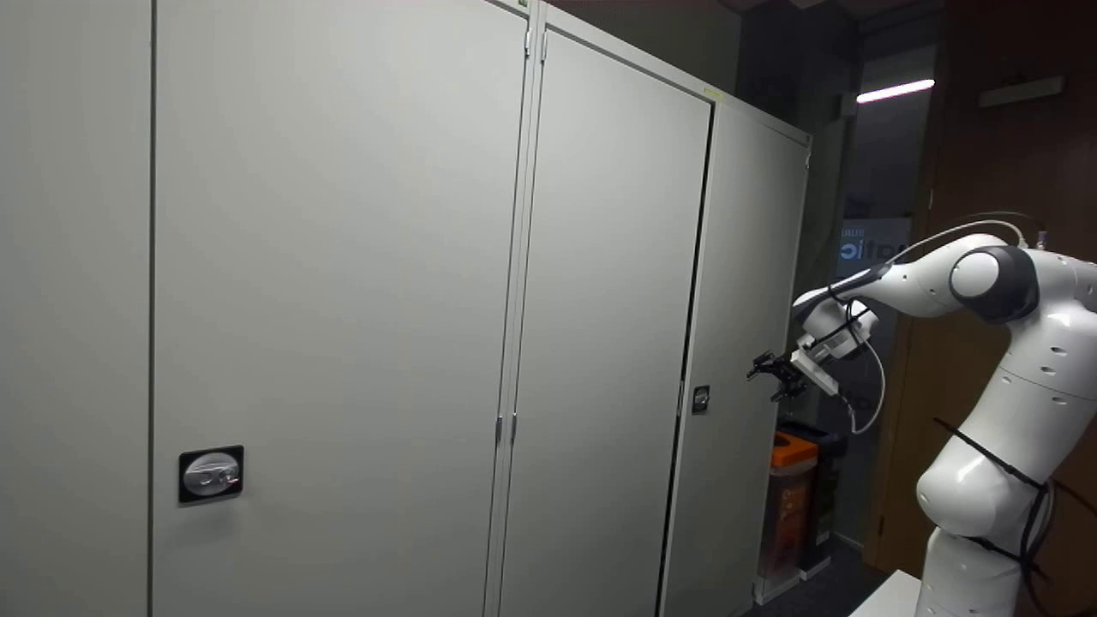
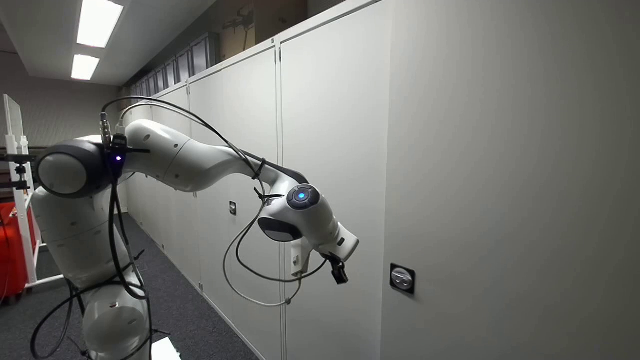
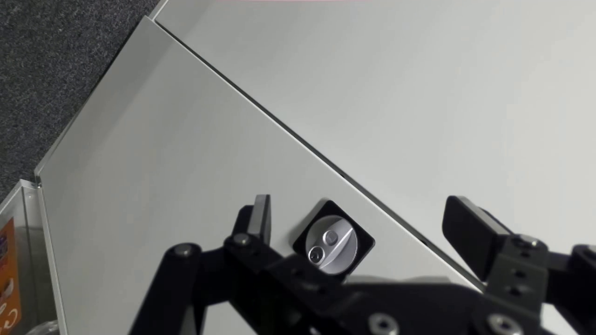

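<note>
My gripper (image 3: 361, 216) is open, with its two black fingers wide apart and nothing between them. It also shows in an exterior view (image 1: 764, 387), in front of the cabinet's far door (image 1: 746, 283). A round silver turn handle (image 3: 331, 243) on a black square plate is nearest to it. In the wrist view the handle appears between the fingers, closer to the left one, its lower corner hidden by the gripper. The handle also shows in both exterior views (image 1: 701, 399) (image 2: 402, 278). The gripper appears apart from the door. A dark seam (image 3: 298, 137) separates this door from its neighbour (image 3: 442, 93).
Grey cabinets (image 2: 240, 140) run along the wall, with another handle (image 1: 211, 474) on a further door. An orange-topped bin (image 1: 793, 450) and a dark bin (image 1: 823, 506) stand past the cabinet's end. Loose cables (image 2: 240, 265) hang from the arm. A white frame (image 2: 25, 215) stands behind the robot.
</note>
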You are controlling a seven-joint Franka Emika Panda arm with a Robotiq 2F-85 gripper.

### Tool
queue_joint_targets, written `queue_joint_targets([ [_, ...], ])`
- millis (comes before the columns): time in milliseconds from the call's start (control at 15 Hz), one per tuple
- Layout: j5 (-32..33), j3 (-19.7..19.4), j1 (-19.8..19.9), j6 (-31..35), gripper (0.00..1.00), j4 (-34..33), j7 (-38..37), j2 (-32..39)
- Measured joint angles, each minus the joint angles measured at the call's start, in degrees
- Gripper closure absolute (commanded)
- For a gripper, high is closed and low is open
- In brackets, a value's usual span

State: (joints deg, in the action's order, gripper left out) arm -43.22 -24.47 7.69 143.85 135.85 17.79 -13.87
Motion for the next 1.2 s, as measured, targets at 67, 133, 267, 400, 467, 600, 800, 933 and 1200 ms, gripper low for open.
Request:
queue_joint_targets([
  [67,0.0,0.0,0.0,0.0,0.0,0.0,0.0,0.0],
  [133,0.0,0.0,0.0,0.0,0.0,0.0,0.0,0.0],
  [267,0.0,0.0,0.0,0.0,0.0,0.0,0.0,0.0],
  [400,0.0,0.0,0.0,0.0,0.0,0.0,0.0,0.0],
  [467,0.0,0.0,0.0,0.0,0.0,0.0,0.0,0.0],
  [600,0.0,0.0,0.0,0.0,0.0,0.0,0.0,0.0],
  [800,0.0,0.0,0.0,0.0,0.0,0.0,0.0,0.0],
  [933,0.0,0.1,0.0,0.0,0.0,0.0,0.0,0.0],
  [1200,-1.1,0.1,0.6,0.0,0.0,0.0,0.0,0.5],
])
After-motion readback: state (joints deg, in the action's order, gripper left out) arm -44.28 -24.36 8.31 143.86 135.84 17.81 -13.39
